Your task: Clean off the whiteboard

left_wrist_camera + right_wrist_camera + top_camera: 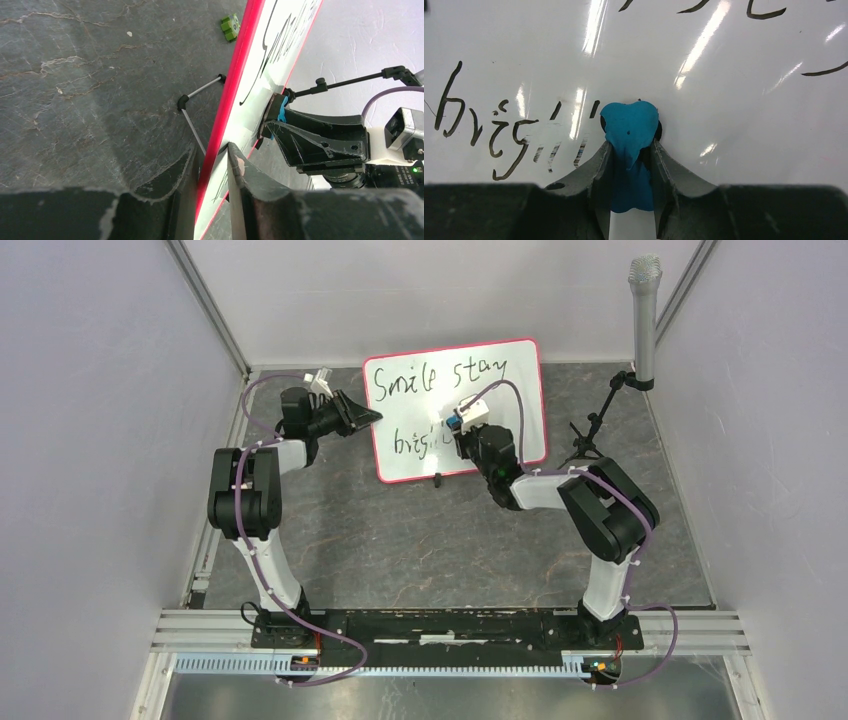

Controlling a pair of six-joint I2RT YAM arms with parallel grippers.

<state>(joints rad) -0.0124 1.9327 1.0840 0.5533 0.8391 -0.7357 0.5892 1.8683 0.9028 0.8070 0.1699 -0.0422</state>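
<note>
The whiteboard stands tilted at the back middle, with black handwriting "Smile stay" on top and a partly wiped "brig.." below. My left gripper is shut on the whiteboard's pink-red left edge, one finger on each side. My right gripper is shut on a blue eraser and presses it against the board face, just right of the smeared letters. The eraser also shows in the left wrist view, against the board.
A microphone on a black stand is at the back right. A small green block lies on the dark mat behind the board. A wire foot props the board. Grey walls close in both sides.
</note>
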